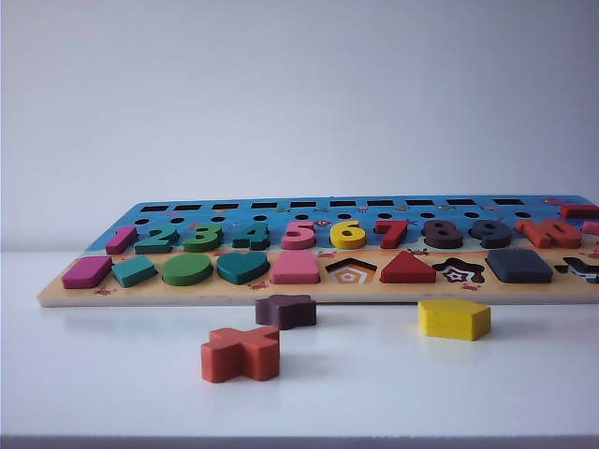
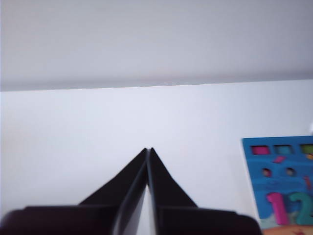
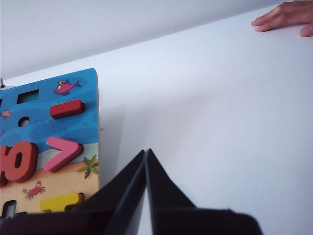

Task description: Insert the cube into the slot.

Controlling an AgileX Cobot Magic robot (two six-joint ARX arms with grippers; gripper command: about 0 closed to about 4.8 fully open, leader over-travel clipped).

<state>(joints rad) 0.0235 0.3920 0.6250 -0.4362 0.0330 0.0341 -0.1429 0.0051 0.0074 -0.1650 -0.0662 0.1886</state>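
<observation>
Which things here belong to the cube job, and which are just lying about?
Job: navy cube, seated in the puzzle board; left gripper, right gripper, both shut over the table.
Lying about: orange cross, purple star, yellow pentagon, a person's hand.

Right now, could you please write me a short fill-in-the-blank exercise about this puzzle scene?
1. The cube sits in the board, just right of the ____-shaped recess.
2. The loose block nearest the camera in the exterior view is the orange ____.
3. The left gripper and right gripper both hang over the white table with jaws ____.

Missing words: star; cross; shut
</observation>
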